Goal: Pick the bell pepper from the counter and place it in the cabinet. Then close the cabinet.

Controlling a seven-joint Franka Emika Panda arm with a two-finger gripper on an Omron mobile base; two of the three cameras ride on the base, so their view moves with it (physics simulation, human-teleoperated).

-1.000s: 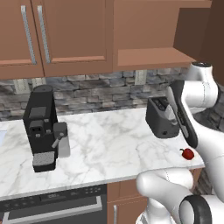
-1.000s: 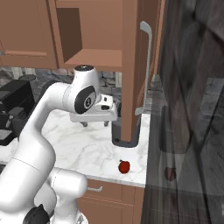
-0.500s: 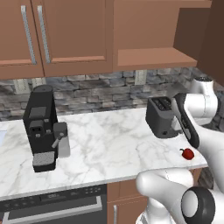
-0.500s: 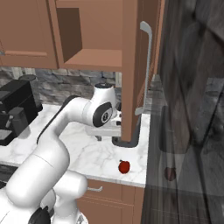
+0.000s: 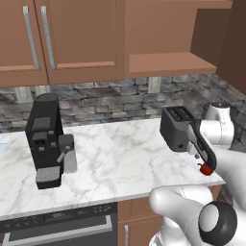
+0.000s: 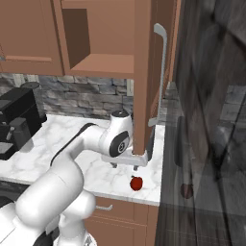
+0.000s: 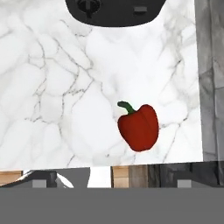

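Observation:
The bell pepper (image 7: pixel 139 127) lies on its side on the white marble counter (image 7: pixel 52 87), close to the counter's front edge, its green stem toward the toaster. It is a small red dot (image 5: pixel 207 169) near the counter's right front corner (image 6: pixel 136 182). My gripper (image 6: pixel 125 166) hangs just above the counter and slightly behind the bell pepper, fingers spread, open and holding nothing. The cabinet (image 6: pixel 103 65) above stands open, its wide door (image 6: pixel 144 72) swung out toward me with the silver bar handle (image 6: pixel 161 72) on its edge. The inner shelf (image 5: pixel 166 62) is bare.
A dark toaster (image 5: pixel 178 127) stands right behind the gripper (image 7: pixel 116 8). A black coffee machine (image 5: pixel 48 139) sits at the counter's left. The open door's lower edge hangs just in front of my wrist. A tall dark panel (image 6: pixel 211 120) walls off the right side.
The arm has swung right and dropped lower, bringing the hand from in front of the toaster down to just above the counter near the bell pepper. The pepper has not moved.

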